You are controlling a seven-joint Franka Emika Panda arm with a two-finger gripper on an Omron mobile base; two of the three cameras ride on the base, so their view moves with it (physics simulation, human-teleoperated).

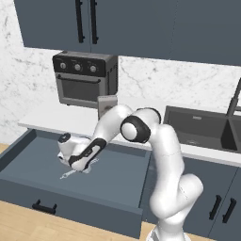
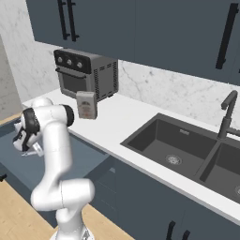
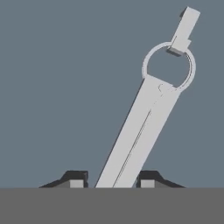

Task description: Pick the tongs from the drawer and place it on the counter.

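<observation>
The slate-blue drawer (image 1: 120,176) stands pulled out below the white counter (image 1: 44,116). On the drawer's floor lie the tongs (image 3: 144,122), pale and slim, with a ring and a tab at their far end. In the left base view the tongs (image 1: 67,175) peek out as a pale sliver under the hand. My gripper (image 3: 112,183) reaches down into the drawer and straddles the middle of the tongs. A dark fingertip (image 3: 76,180) sits on each side, with a narrow gap to the metal. The jaws are open. Seen from the right base, the gripper (image 2: 24,140) is low behind the arm.
A dark toaster oven (image 1: 84,77) and a small carton (image 1: 106,106) stand on the counter behind the drawer. The dark sink (image 2: 173,140) with its faucet (image 2: 227,115) lies to the right. The drawer front carries a black handle (image 1: 44,206). Blue wall cabinets (image 1: 89,21) hang overhead.
</observation>
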